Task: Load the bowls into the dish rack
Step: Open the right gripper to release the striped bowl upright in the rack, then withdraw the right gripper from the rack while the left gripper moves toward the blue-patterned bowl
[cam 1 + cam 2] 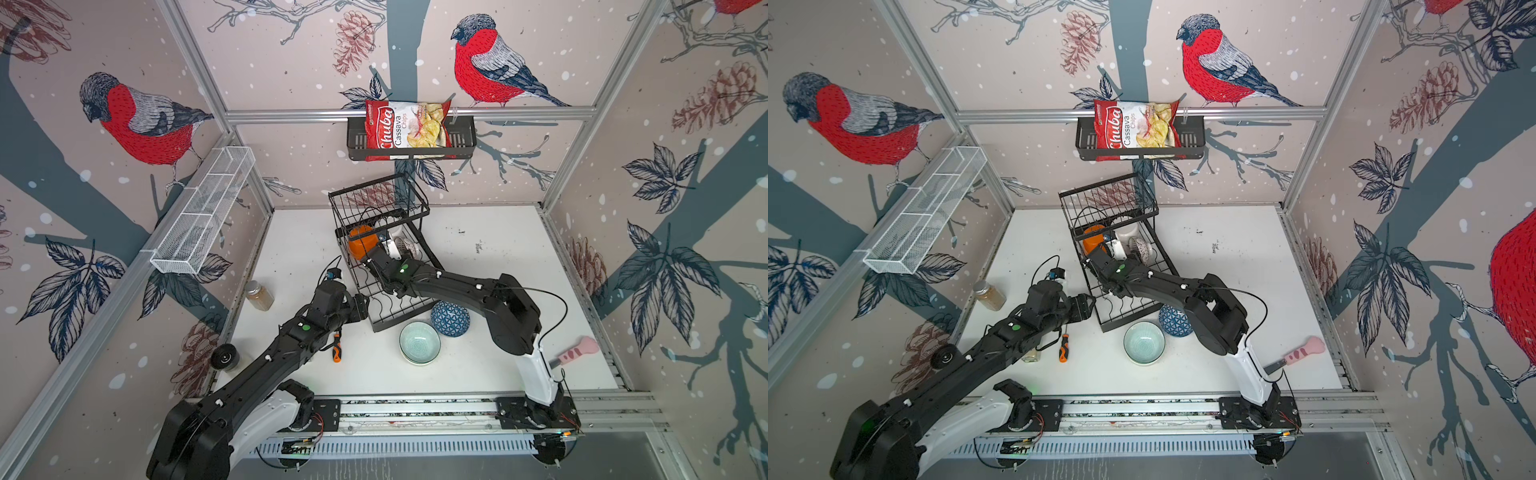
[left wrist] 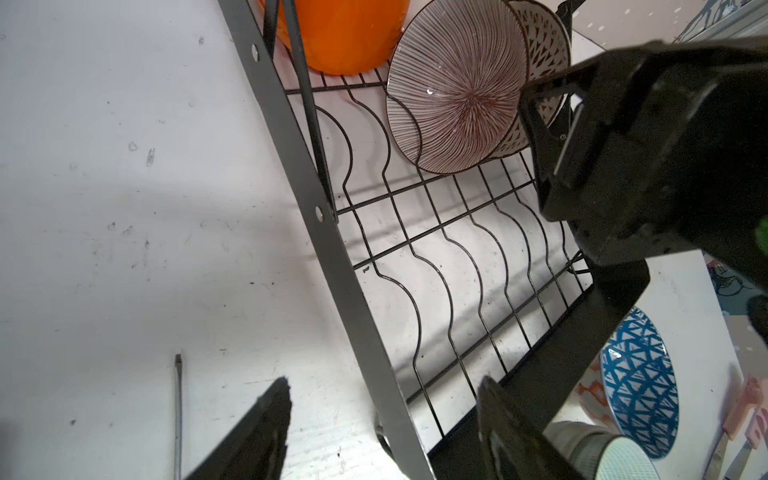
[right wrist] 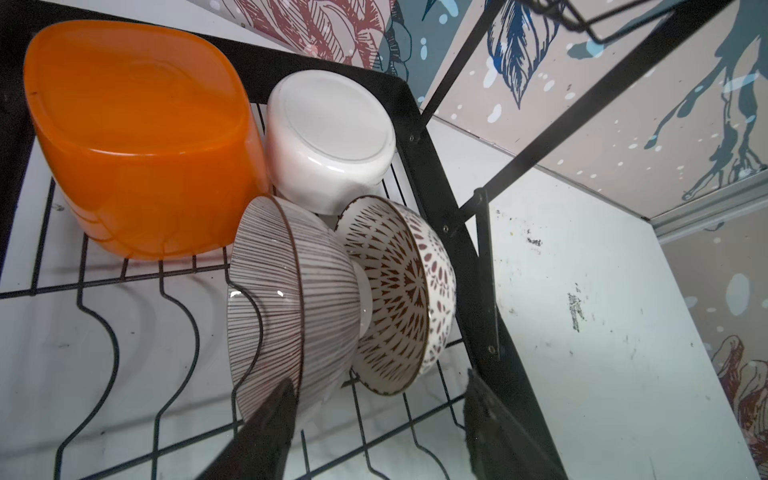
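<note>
The black wire dish rack (image 1: 395, 323) stands mid-table. In its lower tray are an orange bowl (image 3: 141, 137), a white bowl (image 3: 332, 137), a purple-striped bowl (image 3: 291, 299) on edge in the wavy dividers, and a dark-patterned bowl (image 3: 399, 291) behind it. My right gripper (image 3: 378, 415) reaches into the tray with jaws open; one finger (image 3: 274, 415) sits by the striped bowl's lower rim. My left gripper (image 2: 386, 424) is open, straddling the rack's grey side rail (image 2: 332, 257) without clamping it. A pale teal bowl (image 1: 419, 343) and a blue geometric bowl (image 1: 450, 318) sit on the table in front of the rack.
An orange-handled screwdriver (image 1: 336, 347), a spice jar (image 1: 258, 295) and a jar with a black lid (image 1: 224, 356) lie left of the rack. A pink-handled knife (image 1: 575, 352) lies at the front right. A chips bag (image 1: 409, 129) sits in a wall basket, and a white mesh tray (image 1: 203, 210) hangs on the left.
</note>
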You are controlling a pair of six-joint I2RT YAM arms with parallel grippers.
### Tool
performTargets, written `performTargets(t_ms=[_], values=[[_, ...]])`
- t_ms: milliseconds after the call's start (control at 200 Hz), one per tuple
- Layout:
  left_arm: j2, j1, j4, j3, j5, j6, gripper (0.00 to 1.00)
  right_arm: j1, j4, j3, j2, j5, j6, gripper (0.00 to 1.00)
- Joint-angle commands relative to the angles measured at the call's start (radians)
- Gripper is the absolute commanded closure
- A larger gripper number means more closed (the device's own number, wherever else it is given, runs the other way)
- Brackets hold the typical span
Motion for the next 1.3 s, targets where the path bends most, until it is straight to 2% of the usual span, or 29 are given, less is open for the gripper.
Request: performTargets(t_ms=[0,385,645,790,1001,1296], values=[[-0.014,0.002,0.013,0.009,0.000,0.007,0.29,-0.003,0.062,-0.042,-0.048,-0.036,0.023,0.33],[-0.037,0.002,0.028,0.010,0.013,-0.001,0.30,-0.018,0.137,-0.162,-0.163,-0.124,0.017,0.31],[-0.035,0.002,0.035,0.015,0.029,0.003,0.30,-0.047,0.165,-0.235,-0.272,-0.229,0.052,0.35],[-0.025,0.002,0.032,0.026,0.043,0.003,0.29,-0.084,0.141,-0.268,-0.339,-0.319,0.099,0.41],[-0.014,0.002,0.048,0.049,0.103,0.010,0.22,-0.135,0.068,-0.328,-0.440,-0.405,0.147,0.44],[-0.009,-0.023,0.026,0.099,0.101,0.014,0.15,-0.219,0.013,-0.543,-0.634,-0.472,0.202,0.41]])
